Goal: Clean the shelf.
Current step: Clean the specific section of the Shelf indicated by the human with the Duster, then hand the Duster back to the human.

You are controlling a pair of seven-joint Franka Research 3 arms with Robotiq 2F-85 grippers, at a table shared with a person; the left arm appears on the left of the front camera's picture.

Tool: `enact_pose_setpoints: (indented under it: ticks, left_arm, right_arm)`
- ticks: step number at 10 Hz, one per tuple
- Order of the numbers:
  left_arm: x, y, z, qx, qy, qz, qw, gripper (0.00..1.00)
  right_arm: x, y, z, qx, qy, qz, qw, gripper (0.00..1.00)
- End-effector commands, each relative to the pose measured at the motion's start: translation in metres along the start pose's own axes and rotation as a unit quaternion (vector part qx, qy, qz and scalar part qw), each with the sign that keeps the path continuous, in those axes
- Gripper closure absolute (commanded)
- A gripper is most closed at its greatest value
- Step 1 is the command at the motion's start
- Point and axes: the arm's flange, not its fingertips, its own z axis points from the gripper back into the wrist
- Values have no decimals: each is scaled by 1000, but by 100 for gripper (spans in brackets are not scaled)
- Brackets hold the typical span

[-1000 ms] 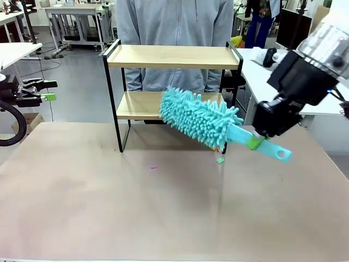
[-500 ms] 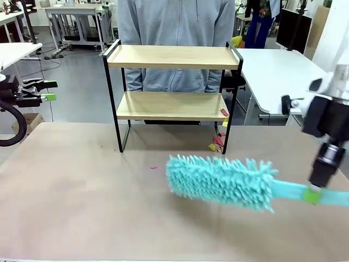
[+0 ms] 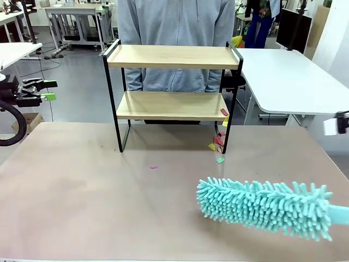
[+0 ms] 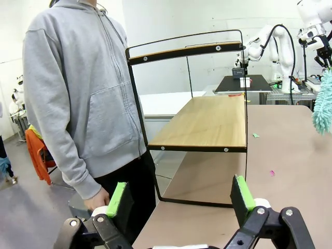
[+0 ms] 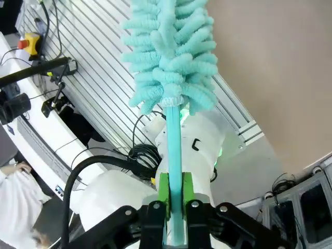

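The shelf [image 3: 172,57], two light wood boards in a thin black frame, stands at the table's far side; the left wrist view shows it side-on [image 4: 207,122]. A fluffy teal duster [image 3: 267,207] lies low over the table's front right, its handle running off the right edge. In the right wrist view my right gripper [image 5: 175,189] is shut on the duster's teal handle [image 5: 174,140], with the head [image 5: 168,46] beyond it. My left gripper [image 4: 180,196] is open and empty, off the table's left side [image 3: 50,90]. The duster's tip [image 4: 324,101] shows far right in the left wrist view.
A person in a grey hoodie [image 3: 174,27] stands right behind the shelf. Small coloured paper scraps [image 3: 218,143] lie by the shelf's right front leg, one pink bit [image 3: 153,167] farther left. A white table [image 3: 283,71] adjoins at the right.
The duster swung away from the shelf's lower board, down and toward the front right of the table. The right arm has left the front view. The left gripper stayed put.
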Motion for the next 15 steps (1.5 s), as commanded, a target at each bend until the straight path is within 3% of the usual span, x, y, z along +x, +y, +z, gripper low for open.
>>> enact_pose_setpoints:
  ticks: [1,15]
  left_arm:
    - [3,-2,0,0,2,-2,1000,0]
    - [3,-2,0,0,2,-2,1000,0]
  right_arm:
    - [11,3,-4,2,10,3,1000,87]
    - [11,3,-4,2,10,3,1000,87]
